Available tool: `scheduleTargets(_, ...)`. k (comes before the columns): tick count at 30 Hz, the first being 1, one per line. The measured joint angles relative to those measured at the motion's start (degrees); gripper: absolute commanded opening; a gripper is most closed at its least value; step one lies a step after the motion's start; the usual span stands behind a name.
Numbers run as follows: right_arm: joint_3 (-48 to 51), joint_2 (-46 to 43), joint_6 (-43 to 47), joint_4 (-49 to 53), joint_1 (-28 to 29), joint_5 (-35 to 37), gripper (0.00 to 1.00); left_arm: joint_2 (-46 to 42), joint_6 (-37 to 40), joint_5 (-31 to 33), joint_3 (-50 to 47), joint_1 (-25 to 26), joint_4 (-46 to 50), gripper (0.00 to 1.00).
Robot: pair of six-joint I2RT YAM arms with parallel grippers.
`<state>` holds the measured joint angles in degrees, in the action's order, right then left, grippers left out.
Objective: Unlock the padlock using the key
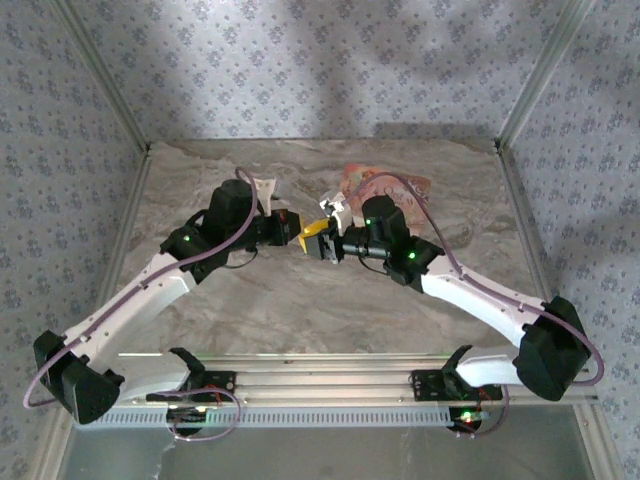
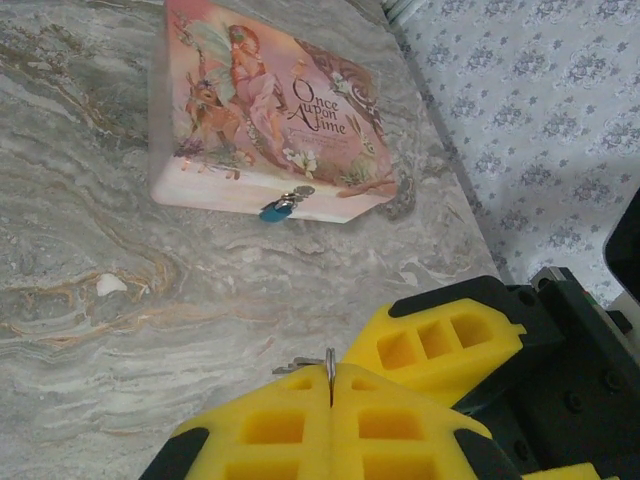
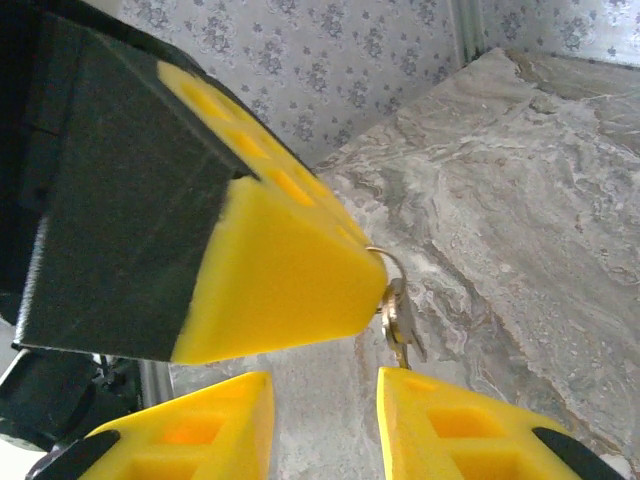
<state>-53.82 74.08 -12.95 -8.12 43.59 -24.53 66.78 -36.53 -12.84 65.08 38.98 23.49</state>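
- Padlock (image 2: 272,211): small, with a blue body and silvery shackle, hanging at the front edge of the box (image 2: 270,110). It is too small to tell whether it is locked.
- Box: flat, book-shaped, pink and glossy, printed with a fairy, a deer and "Once Upon A Time". It lies flat on the tabletop (image 2: 100,330), slightly right of centre. From above, the right arm (image 1: 480,295) covers part of it.
- Key (image 3: 400,322): small, pale metal, dangling from a thin wire ring (image 2: 330,362) at the tip of the left tool (image 2: 330,392).
- Left tool: yellow foam-like pads with square pockets on black backing. The pads are pressed closed on the ring, whose edge stands out of the seam.
- Right tool (image 3: 325,415): the same yellow pads, spread apart and gripping nothing. The key hangs just above one pad; I cannot tell whether they touch.
- Both tools meet tip to tip over the middle of the tabletop, well apart from the padlock, with bare surface between.
- Tabletop: smooth and marble-look, with grey and beige veins. A small white fleck (image 2: 110,285) lies near the box.
- Walls (image 1: 300,60): pale paper with a small repeated floral motif.
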Motion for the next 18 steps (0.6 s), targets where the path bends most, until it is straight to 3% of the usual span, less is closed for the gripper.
scheduleTargets(6, -0.02, 0.09, 1.57, 0.87, 0.37, 3.21, 0.27, -0.02, -0.02, -0.72, 0.00, 0.00, 0.76, 0.00)
scheduleTargets(11, -0.04, 0.11, 3.98, 1.75, 0.44, 4.37, 0.01, -0.04, -0.02, -1.27, 0.00, 0.00, 0.81, 0.00)
scheduleTargets(18, -0.11, -0.20, 7.43, 3.85, 0.55, 4.22, 0.00, -0.48, 0.00, -1.29, 0.00, -0.13, 1.20, 0.00)
